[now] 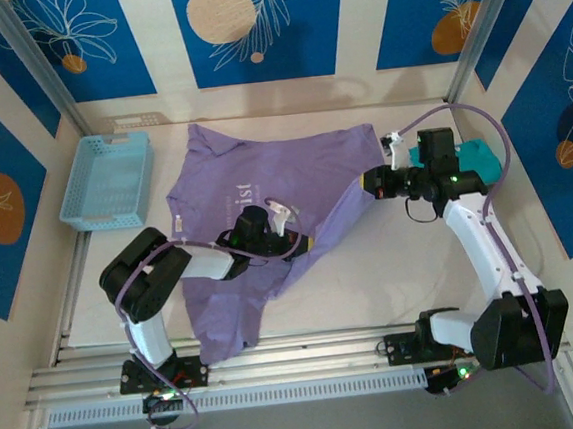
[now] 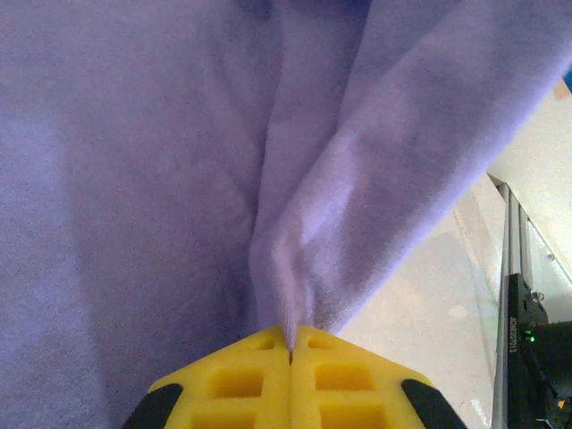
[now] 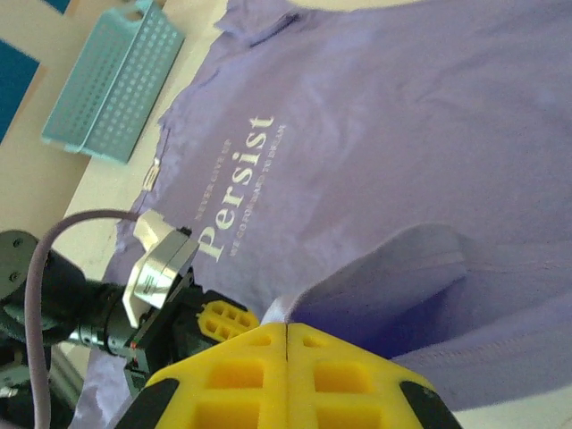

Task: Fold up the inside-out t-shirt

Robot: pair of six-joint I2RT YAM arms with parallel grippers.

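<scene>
The inside-out t-shirt (image 1: 262,166) is lavender-purple and lies spread over the middle of the table, with white "Persist" lettering (image 3: 237,183) showing. My left gripper (image 1: 307,243) sits over the shirt's lower right part. Its yellow jaws (image 2: 290,332) are shut on a raised fold of the fabric (image 2: 304,241). My right gripper (image 1: 367,180) is at the shirt's right edge. It (image 3: 286,326) is shut on a lifted flap of hem (image 3: 402,268). A yellow finger of the left gripper (image 3: 217,319) shows close beside it in the right wrist view.
A light blue basket (image 1: 108,180) stands at the back left, beside the shirt's collar end (image 3: 112,85). A teal-green shirt (image 1: 474,155) lies at the back right behind the right arm. Bare table (image 1: 381,266) lies in front of the shirt on the right.
</scene>
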